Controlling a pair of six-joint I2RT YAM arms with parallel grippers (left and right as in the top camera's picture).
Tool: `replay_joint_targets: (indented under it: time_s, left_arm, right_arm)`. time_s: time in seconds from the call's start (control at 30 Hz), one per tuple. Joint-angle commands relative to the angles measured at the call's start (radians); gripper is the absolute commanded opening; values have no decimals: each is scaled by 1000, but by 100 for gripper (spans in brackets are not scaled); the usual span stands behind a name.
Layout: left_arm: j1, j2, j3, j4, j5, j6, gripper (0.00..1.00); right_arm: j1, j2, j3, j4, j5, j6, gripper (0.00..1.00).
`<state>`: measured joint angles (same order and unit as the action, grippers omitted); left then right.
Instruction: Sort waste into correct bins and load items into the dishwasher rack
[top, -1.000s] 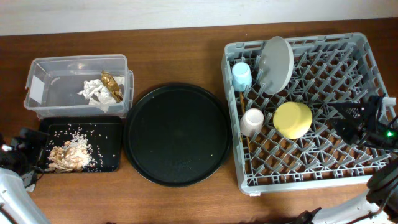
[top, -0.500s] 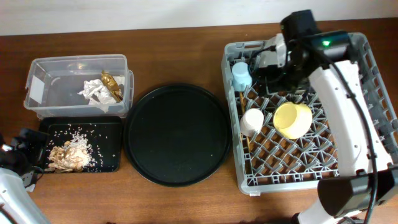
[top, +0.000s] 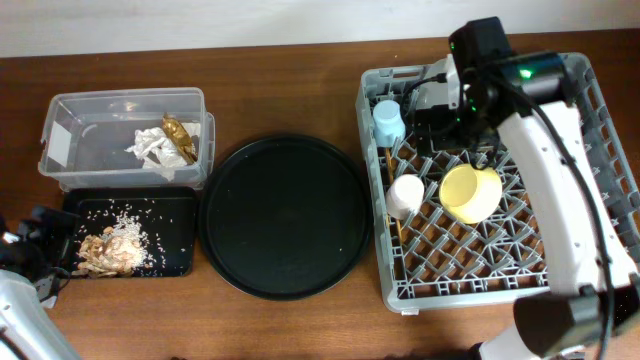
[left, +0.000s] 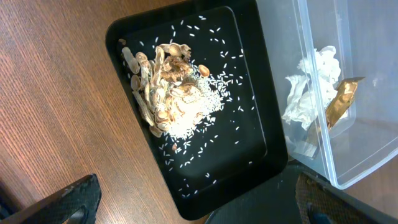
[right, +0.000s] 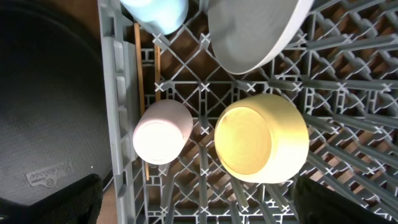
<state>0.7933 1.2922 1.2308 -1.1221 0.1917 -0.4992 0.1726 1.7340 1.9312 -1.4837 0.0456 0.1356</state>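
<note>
— Where is everything placed?

— Three containers are used: the rack (top: 450, 262), the tub (top: 100, 145) and the black tray (top: 178, 245). In the rack the plate (right: 249, 31) is leaned at the back, the bowl (right: 261, 146) is set below it, the pink cup (right: 161, 132) and blue cup (right: 155, 12) are kept by the left wall, and the chopsticks (right: 137, 68) are laid along it. The napkin (left: 308, 93) and wrapper (left: 339, 102) are in the tub; the scraps (left: 165, 93) are heaped on the tray.

— How should this step be done?

— Nothing seems left to carry, so a clean withdrawal is advised. The right gripper (right: 196, 205), fingers spread wide around nothing, should be raised straight up so the plate is not knocked. The left gripper (left: 196, 202), likewise spread and unloaded beside the tray's end, should be drawn clear of the rim.
</note>
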Motion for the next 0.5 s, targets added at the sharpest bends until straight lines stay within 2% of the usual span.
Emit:
replay_joint_targets:
  time_s: [0.0, 0.1, 0.2, 0.23, 0.27, 0.37, 0.4, 0.47]
  left_arm:
    - [2, -2, 9, -1, 3, -12, 99]
    - [2, -2, 9, -1, 3, -12, 99]
    - [2, -2, 9, -1, 3, -12, 99]
    - [2, -2, 9, -1, 3, -12, 99]
    - [2, -2, 9, -1, 3, -12, 99]
    - [2, -2, 9, -1, 3, -12, 99]
    - [2, -2, 9, -1, 3, -12, 99]
    - [2, -2, 9, -1, 3, -12, 99]
  right_arm:
    - [-5, -245, 9, 0, 19, 12, 98]
    - [-5, -513, 9, 0, 19, 12, 98]
    - [-5, -655, 9, 0, 19, 12, 98]
    - [-11, -692, 2, 3, 114, -108, 98]
    - [-44, -758, -42, 4, 183, -158, 98]
    - [-116, -965, -337, 9, 216, -166, 98]
    - [-119, -1051, -483, 77, 247, -165, 98]
    - [-119, -1221, -768, 400, 193, -165, 98]
